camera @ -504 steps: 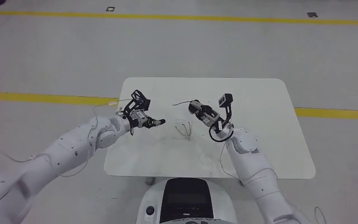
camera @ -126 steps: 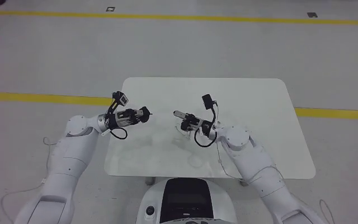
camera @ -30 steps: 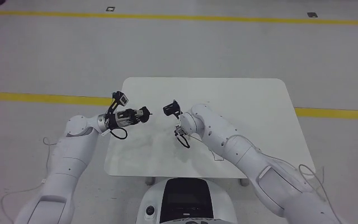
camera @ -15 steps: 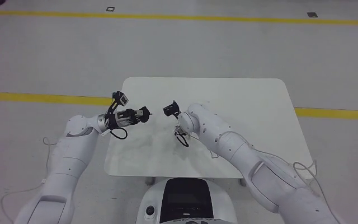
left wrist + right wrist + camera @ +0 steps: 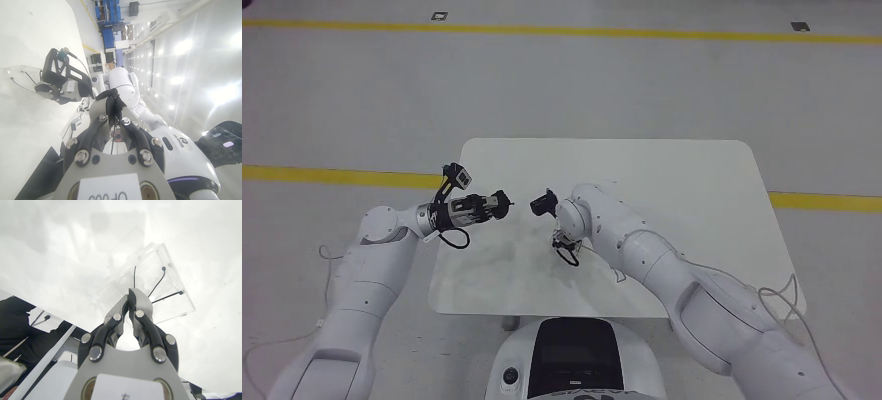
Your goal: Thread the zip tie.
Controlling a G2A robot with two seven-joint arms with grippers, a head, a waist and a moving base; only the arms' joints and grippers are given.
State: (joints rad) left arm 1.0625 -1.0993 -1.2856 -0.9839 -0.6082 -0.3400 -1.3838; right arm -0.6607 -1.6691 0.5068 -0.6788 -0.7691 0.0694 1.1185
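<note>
My right gripper (image 5: 563,241) hangs over a clear plastic box (image 5: 186,303) near the table's middle. In the right wrist view its fingers (image 5: 132,298) are shut, and a thin black zip tie (image 5: 134,275) sticks out from their tips. Two more black zip ties (image 5: 156,285) lie in the box. My left gripper (image 5: 504,201) is held above the table's left part, pointing toward the right arm. It is shut on a black zip tie (image 5: 113,98) that looks bunched or knotted at the fingertips. The left wrist view has the box (image 5: 17,75) beyond the right arm's wrist (image 5: 58,75).
The white table (image 5: 692,200) is bare on its right half and along the far edge. Its left edge runs just under my left forearm. A thin cable trails on the table beside the right arm.
The right arm's wrist has shifted slightly left and toward the robot over the box. The left arm has risen, and its gripper has shut on its tie.
</note>
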